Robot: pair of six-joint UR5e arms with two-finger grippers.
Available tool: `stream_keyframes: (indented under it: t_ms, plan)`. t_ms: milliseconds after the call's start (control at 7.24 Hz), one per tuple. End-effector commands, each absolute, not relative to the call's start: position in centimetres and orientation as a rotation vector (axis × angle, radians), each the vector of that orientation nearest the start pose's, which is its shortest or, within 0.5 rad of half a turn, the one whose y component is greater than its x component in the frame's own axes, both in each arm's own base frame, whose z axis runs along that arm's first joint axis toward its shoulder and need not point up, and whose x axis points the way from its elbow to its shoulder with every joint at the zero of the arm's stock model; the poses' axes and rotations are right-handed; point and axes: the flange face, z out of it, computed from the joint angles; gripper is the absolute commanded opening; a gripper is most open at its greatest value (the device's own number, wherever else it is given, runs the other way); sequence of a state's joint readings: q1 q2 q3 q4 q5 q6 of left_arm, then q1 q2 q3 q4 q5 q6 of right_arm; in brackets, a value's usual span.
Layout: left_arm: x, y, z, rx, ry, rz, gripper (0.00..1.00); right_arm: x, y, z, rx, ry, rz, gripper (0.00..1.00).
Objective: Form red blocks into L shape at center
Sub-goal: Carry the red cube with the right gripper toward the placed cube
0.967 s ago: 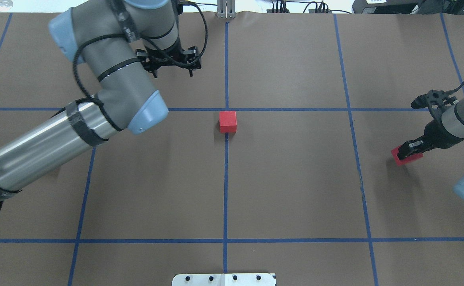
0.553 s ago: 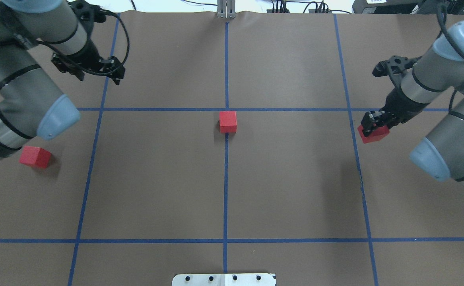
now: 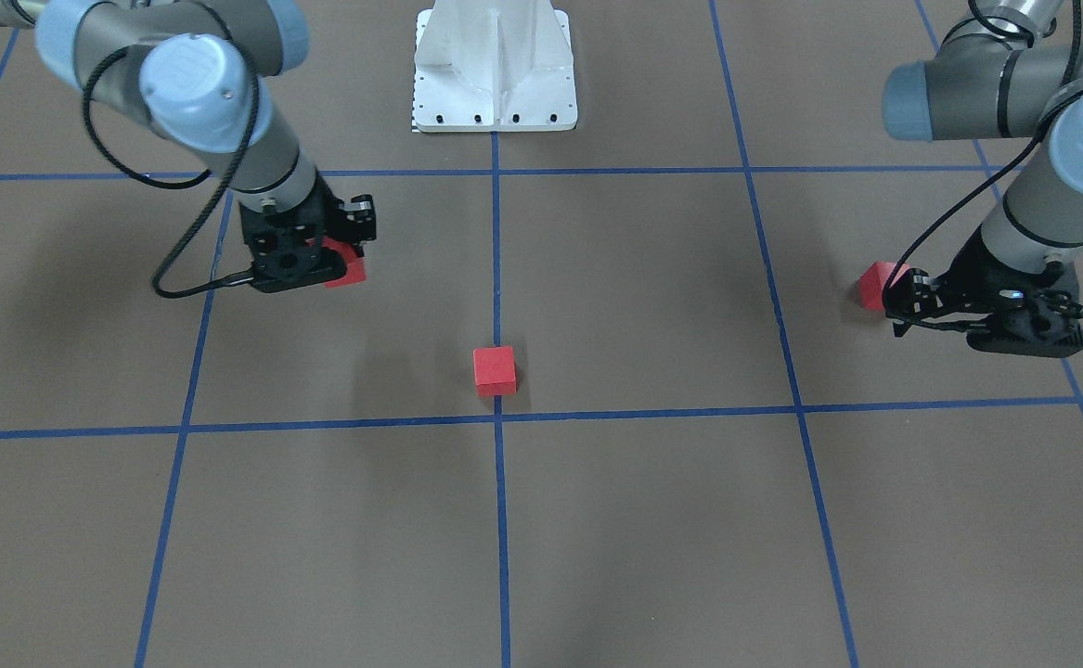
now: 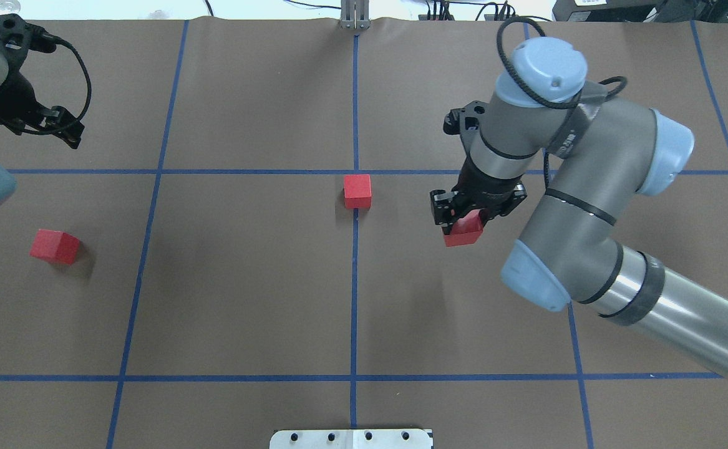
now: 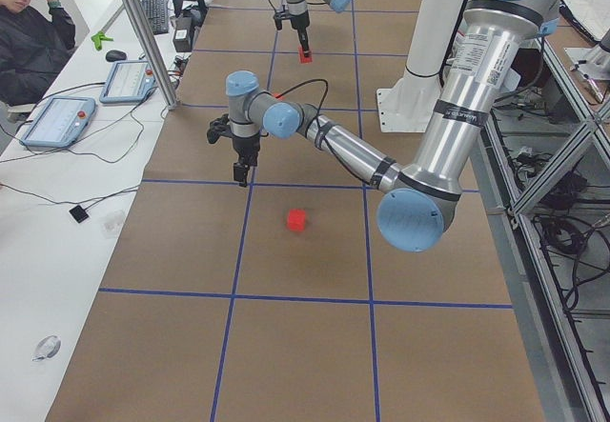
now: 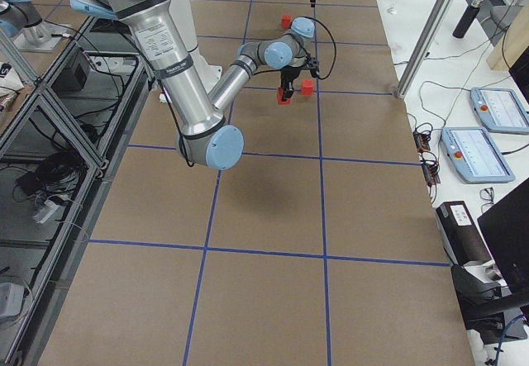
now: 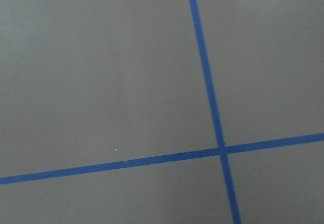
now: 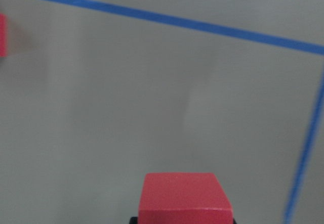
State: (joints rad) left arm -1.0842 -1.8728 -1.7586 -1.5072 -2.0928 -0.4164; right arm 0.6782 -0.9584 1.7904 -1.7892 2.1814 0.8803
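Three red blocks show. One red block (image 4: 357, 191) rests on the tape line just on the near side of the center (image 4: 355, 171). A second (image 4: 463, 232) hangs in my right gripper (image 4: 468, 215), which is shut on it, a block's width or two to the right of the resting one. It fills the bottom of the right wrist view as a red block (image 8: 185, 196), with the resting block (image 8: 2, 34) at that view's left edge. The third (image 4: 55, 246) lies alone at far left. My left gripper (image 4: 52, 128) is open and empty, above the table beyond it.
Blue tape lines grid the brown paper; the left wrist view holds only a tape crossing (image 7: 221, 149). The robot's white base plate (image 4: 351, 438) sits at the near edge. A person (image 5: 29, 31) sits beside tablets (image 5: 59, 117) off the far side.
My right gripper has carried its block from the table's right edge in toward the centre. The left arm has swung away to the far left, uncovering the third block.
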Motion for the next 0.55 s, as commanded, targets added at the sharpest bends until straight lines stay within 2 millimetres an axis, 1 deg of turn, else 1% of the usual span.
stream_keyframes:
  t_ms: [0,138,276,414]
  plan:
    - [18.2,-54.7,46.7,0.189,0.652,0.199,1.00,-51.1,-45.7,19.5,-0.093,-0.805,-0.179,0.00]
    - [18.1,-54.4,47.6,0.216,0.664,0.205,1.00,-51.6,-45.2,19.5,-0.095,-0.801,-0.186,0.00]
    - [18.1,-54.4,47.6,0.216,0.665,0.203,1.00,-52.8,-43.9,18.8,-0.112,-0.805,-0.178,0.00]
    - [18.4,-54.3,47.5,0.217,0.666,0.208,1.00,-55.4,-44.8,16.3,-0.134,-0.809,-0.135,0.00]
